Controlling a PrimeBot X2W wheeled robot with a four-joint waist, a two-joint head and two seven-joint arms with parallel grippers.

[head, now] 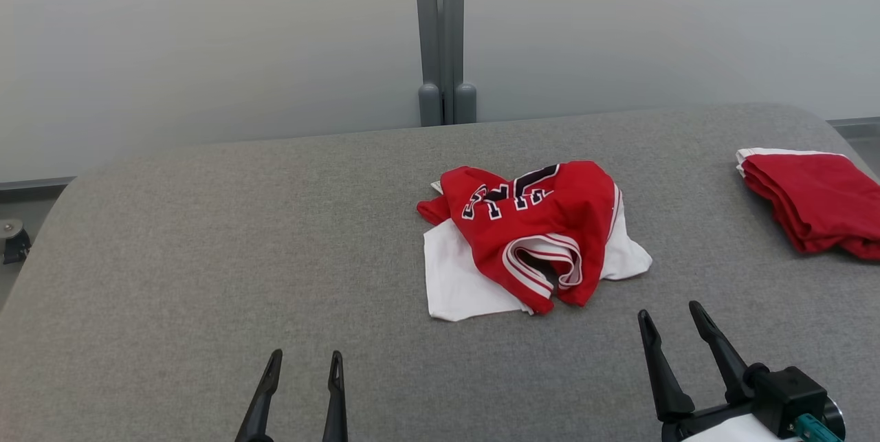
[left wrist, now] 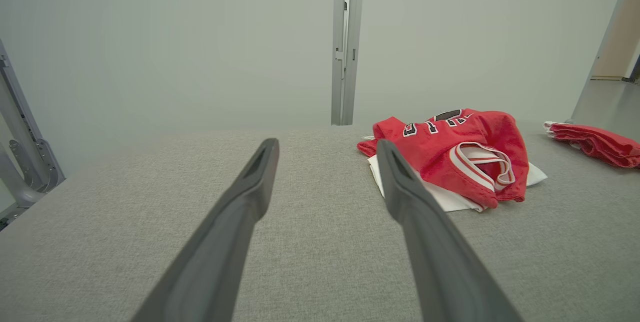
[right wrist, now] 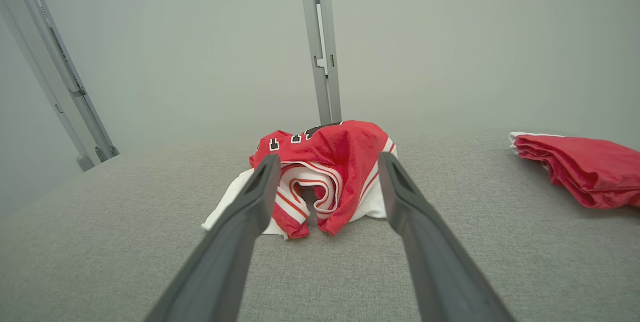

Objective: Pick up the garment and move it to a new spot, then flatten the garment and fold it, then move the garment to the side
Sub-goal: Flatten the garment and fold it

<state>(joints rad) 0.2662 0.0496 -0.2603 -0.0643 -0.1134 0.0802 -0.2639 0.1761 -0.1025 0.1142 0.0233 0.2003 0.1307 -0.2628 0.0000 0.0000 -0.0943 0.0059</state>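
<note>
The garment lay crumpled at the centre of the table.
The left pincer and right pincer stood open and empty, both short of the garment; a folded red stack lay far right.

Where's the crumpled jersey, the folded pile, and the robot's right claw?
crumpled jersey (head: 550,225): head view, red panel below the lettering.
folded pile (head: 811,194): head view, top red layer.
right gripper (head: 668,310): head view, between its fingertips.

A pale grey wall stands behind the grey, fabric-covered bench. A grey metal post rises at the middle of the bench's far edge. The light is soft and even.
</note>
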